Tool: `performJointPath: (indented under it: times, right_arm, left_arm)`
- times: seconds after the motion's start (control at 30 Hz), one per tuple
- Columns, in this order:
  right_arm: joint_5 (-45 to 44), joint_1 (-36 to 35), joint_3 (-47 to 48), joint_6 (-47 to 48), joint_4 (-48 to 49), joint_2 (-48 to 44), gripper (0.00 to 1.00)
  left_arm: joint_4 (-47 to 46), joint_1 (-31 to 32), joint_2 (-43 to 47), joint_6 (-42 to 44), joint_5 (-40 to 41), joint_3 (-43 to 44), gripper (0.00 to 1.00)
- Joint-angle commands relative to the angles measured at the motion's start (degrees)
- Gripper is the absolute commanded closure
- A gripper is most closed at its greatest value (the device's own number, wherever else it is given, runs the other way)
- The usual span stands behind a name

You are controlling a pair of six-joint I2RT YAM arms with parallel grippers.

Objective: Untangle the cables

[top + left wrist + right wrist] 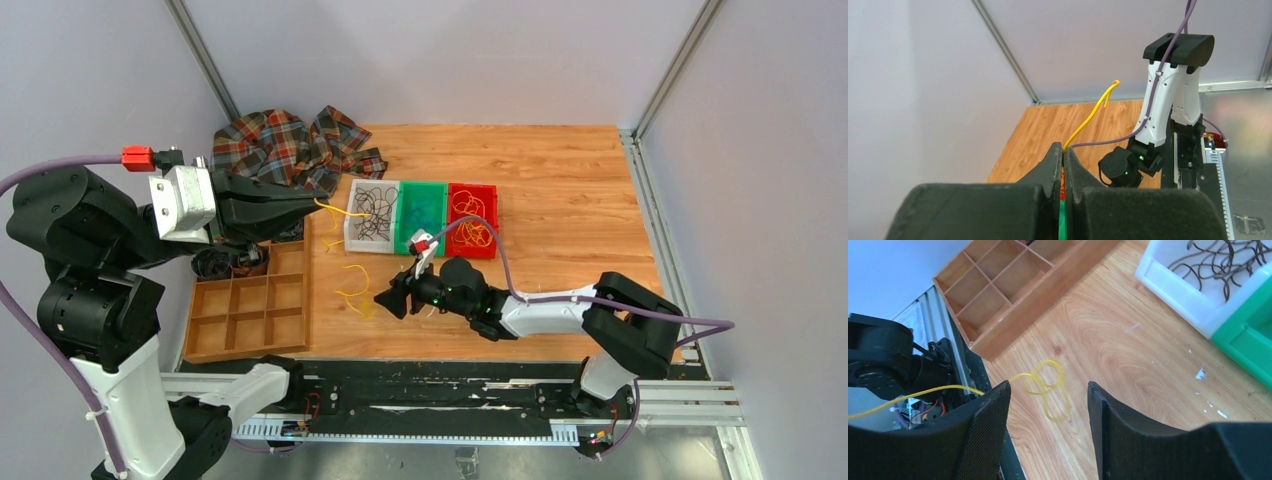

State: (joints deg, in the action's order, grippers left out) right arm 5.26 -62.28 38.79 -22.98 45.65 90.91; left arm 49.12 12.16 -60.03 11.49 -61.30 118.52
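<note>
Table point(560, 170): bare wood under both sets of jaws.
Plaid cloth point(285, 145): crumpled beyond and beside the left jaws.
Wooden tray point(245, 310): divided, below the left jaws, well to the side of the right ones.
Bins: white point(349, 225) just ahead of the left jaws and holding black cables point(372, 212); green point(420, 250) and red point(472, 254) lie farther along, the red holding yellow ones.
Left gripper point(1063, 152): raised, jaws pinched tight on a yellow strand point(1090, 115) that sticks out past the tips, its end free.
Right gripper point(1048, 387): low, jaws part open and holding nothing.
Yellow loops point(1048, 362): hanging above the table, in line with the gap of the right jaws, not touching either pad; a tail runs off past one finger.
Link: I cannot tell whether loops and pinched strand are one cable.
Risk: if they join, a lift by the left arm could drag the loops out of the gap or cinch them into a knot.
Risk: thread-thin wire may slip past closing pads.
</note>
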Motion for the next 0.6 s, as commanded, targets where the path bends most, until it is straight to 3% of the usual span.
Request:
performJointPath:
  times: [0.0,0.2,0.33,0.57]
  right_arm:
    - [2.8,-1.0,2.2,1.3,2.5,-2.3,0.42]
    - [4.5,-1.1,1.5,4.3,0.5,-6.7,0.40]
    - [6.2,-4.0,-1.3,12.9,1.6,-11.4,0.32]
    - [11.7,-9.6,3.7,23.8,-2.9,-10.7,0.30]
  left_arm:
    - [-2.8,0.0,-0.4,-2.2,0.8,1.0,0.99]
    - [-3.0,0.0,-0.3,-1.8,1.4,0.8,0.99]
    - [-3.0,0.1,-0.3,-1.3,1.6,0.9,0.99]
    - [-4.1,0.0,-0.7,-3.0,1.1,1.7,0.98]
